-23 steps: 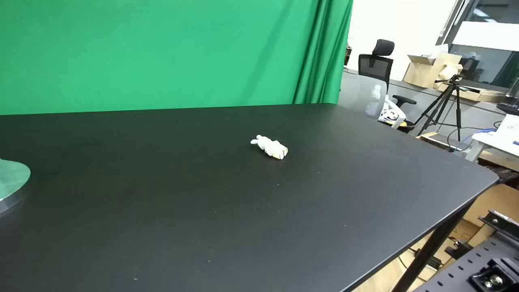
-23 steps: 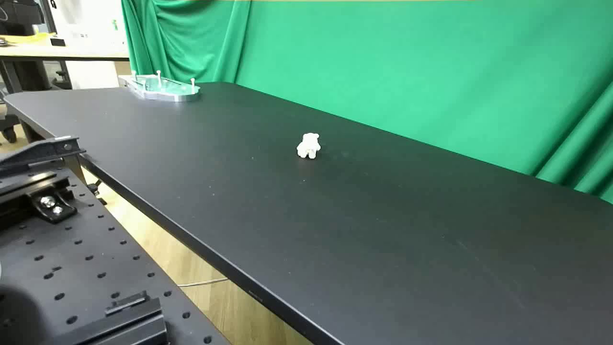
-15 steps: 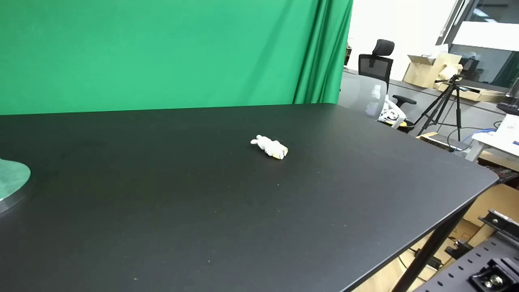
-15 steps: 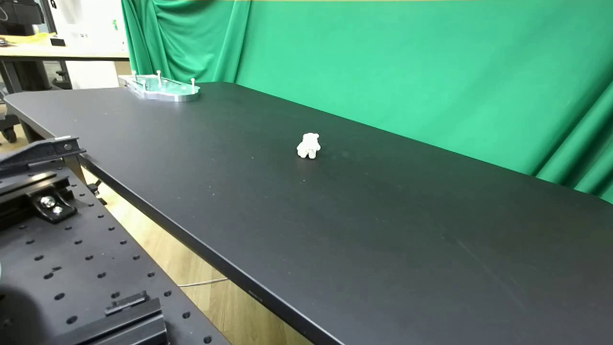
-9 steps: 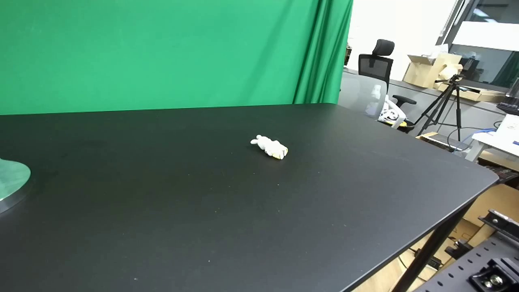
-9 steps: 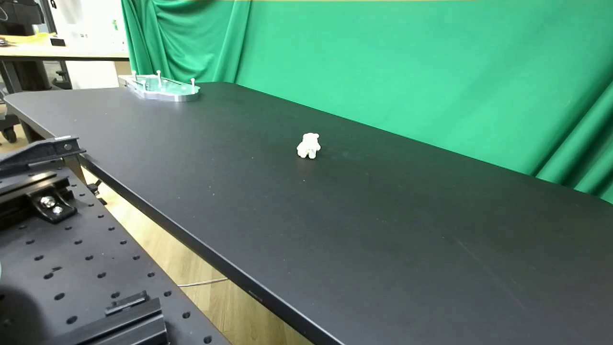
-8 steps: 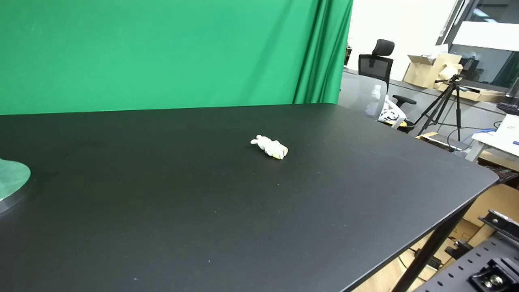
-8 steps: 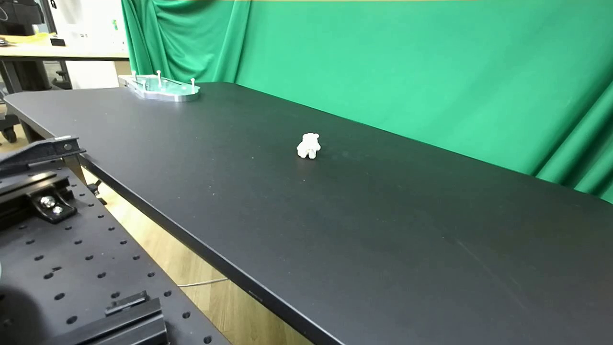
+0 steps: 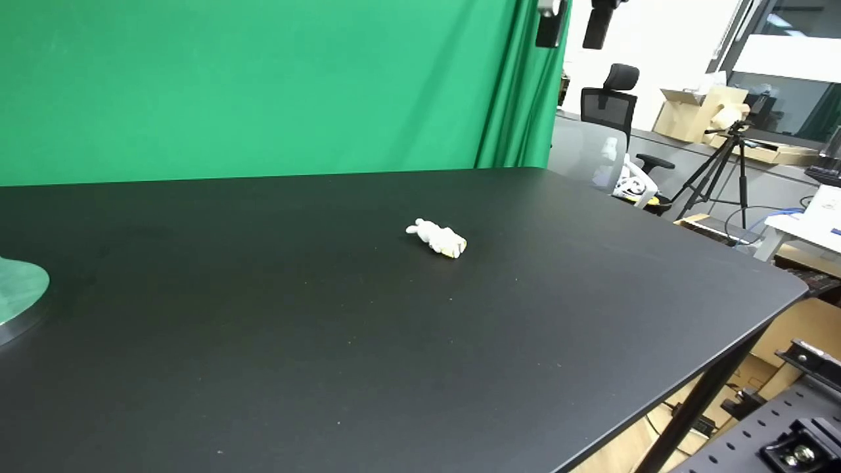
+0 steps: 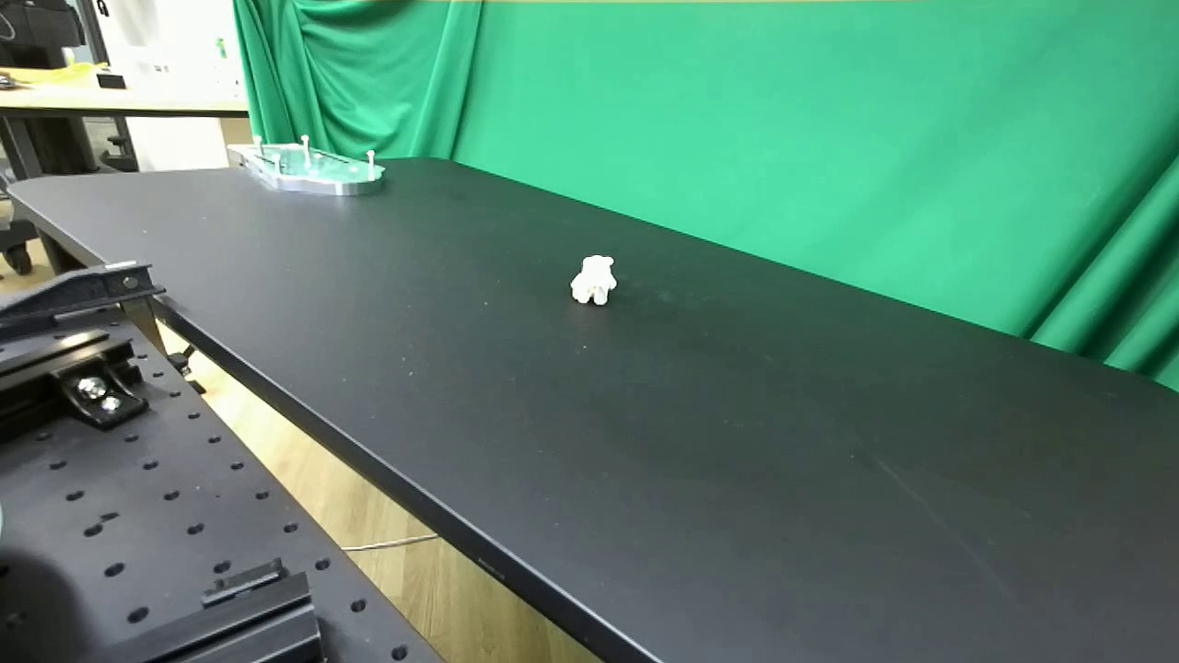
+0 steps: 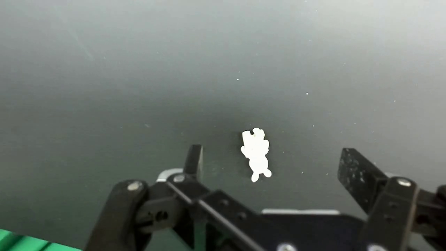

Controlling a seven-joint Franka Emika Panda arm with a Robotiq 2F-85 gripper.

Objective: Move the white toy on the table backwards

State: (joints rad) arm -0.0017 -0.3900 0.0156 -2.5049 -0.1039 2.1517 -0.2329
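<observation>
The white toy (image 9: 438, 238) lies flat on the black table (image 9: 276, 315) in an exterior view. It also shows in an exterior view (image 10: 594, 280), farther from the camera, and in the wrist view (image 11: 256, 153). It is lumpy, with two ear-like ends. My gripper (image 9: 573, 41) hangs high above the table at the top edge of an exterior view, apart from the toy. In the wrist view my gripper (image 11: 273, 151) is wide open. The toy shows below, between the fingers, closer to the left one. Nothing is between the pads.
A pale green disc with a metal rim (image 9: 20, 292) stands on the table; upright pegs show on it in an exterior view (image 10: 313, 172). A green curtain (image 9: 263, 85) hangs behind the table. A perforated plate with black rails (image 10: 184, 516) stands beside the table's edge.
My gripper's fingers have come into an exterior view from the top edge; they were out of view before. The toy has not moved.
</observation>
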